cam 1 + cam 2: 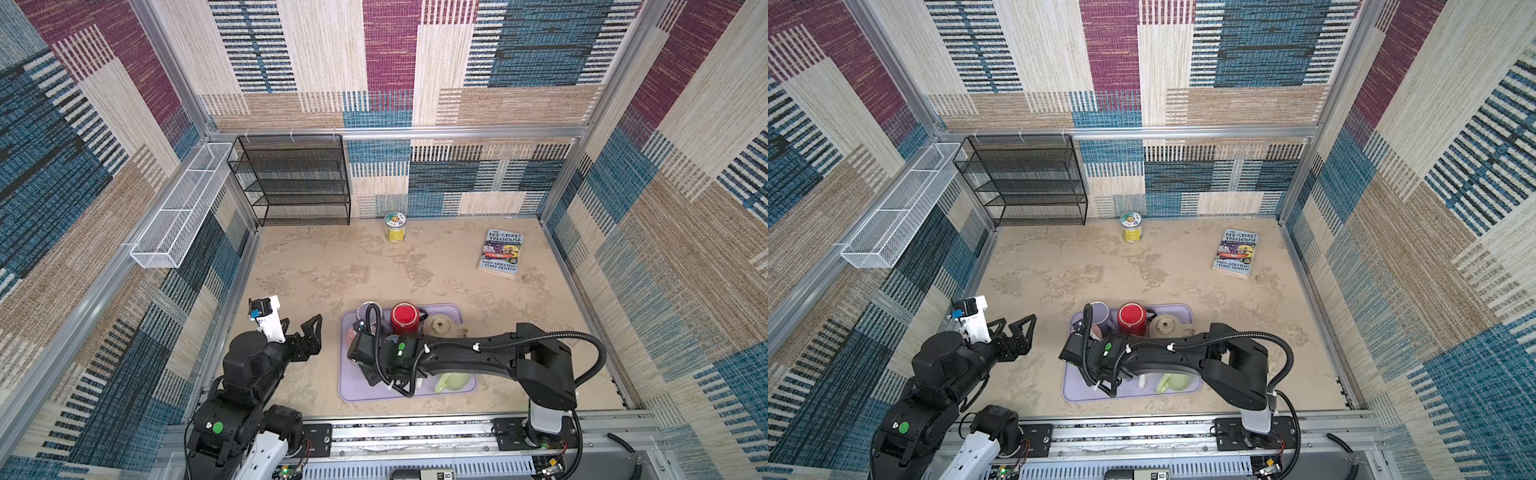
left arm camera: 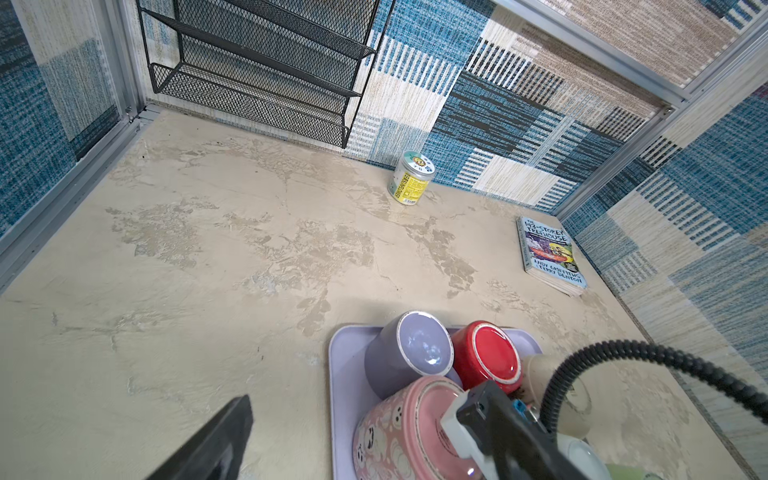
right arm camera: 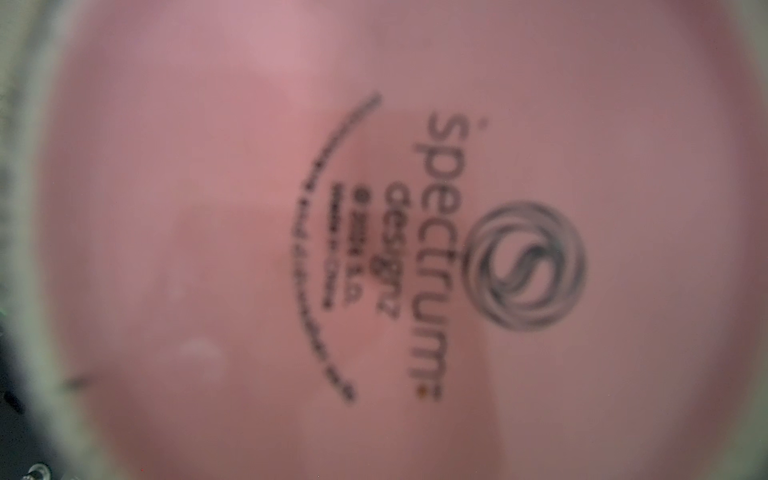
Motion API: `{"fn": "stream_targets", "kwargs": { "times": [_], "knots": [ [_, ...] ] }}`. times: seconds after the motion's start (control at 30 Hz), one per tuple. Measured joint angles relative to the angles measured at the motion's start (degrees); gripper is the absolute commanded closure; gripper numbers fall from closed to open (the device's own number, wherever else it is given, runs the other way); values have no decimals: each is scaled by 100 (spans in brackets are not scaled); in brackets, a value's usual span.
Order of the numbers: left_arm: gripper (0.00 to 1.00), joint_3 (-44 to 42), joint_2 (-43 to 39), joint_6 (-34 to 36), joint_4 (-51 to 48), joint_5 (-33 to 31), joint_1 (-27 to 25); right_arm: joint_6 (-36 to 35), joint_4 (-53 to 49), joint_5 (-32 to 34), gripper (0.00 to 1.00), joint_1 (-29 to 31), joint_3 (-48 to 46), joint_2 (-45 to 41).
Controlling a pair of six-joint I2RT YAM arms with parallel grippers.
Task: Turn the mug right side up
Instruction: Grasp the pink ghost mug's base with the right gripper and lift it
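**A:** Entry: the right gripper [image 1: 358, 348] hangs over the tray [image 1: 347, 390]. Its wrist view is filled by the base of the pink mug [image 3: 216, 232], with the maker's stamp facing the lens and blurred by closeness. The mug sits at the jaws, base up.

**B:** Are the jaws closed on it?

**A:** Cannot tell. The fingertips are hidden beneath the wrist in both top views and fall outside the wrist view.

**B:** Progress, then?

**A:** Judged early. The approach looks done, but the mug is not turned and appears to rest mouth-down on the tray. Left to do: lift, rotate, set it down on its base.

**B:** What crowds the jaws?

**A:** Just beyond them is the lilac mug [image 2: 415, 353], close against the pink one. Beside that is the red mug [image 2: 486, 357], then a beige mug [image 1: 442, 326]. All three are base-up. Behind the jaws, under the forearm, a green mug [image 1: 453, 380] lies on its side. Spacing is tight, so the lilac one may get knocked during the turn.

**B:** And the other arm?

**A:** The left gripper [image 1: 305, 332] is off the tray, jaws spread wide, holding nothing. The pink mug lies ahead of those jaws and off to one side. Far beyond both pairs are a jar [image 1: 395, 226], a book [image 1: 500, 253] and a black mesh rack [image 1: 299, 178] at the back wall.
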Motion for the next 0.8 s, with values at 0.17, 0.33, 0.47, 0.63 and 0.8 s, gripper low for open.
{"fn": "stream_targets", "kwargs": {
  "times": [0.17,0.33,0.47,0.63,0.8],
  "knots": [
    [8,0,0,0,0,-4,0,-46,-59,-111,100,2,-50,-173],
    [7,0,0,0,0,-13,15,-153,9,-155,100,48,-131,-413],
    [0,0,26,-2,2,-24,15,-197,114,-210,100,103,-195,-592],
    [0,26,177,-4,-2,-9,15,-210,267,-308,100,118,-391,-966],
    [0,149,435,-7,-7,173,15,-179,487,-313,100,118,-785,-1572]
  ]
}}
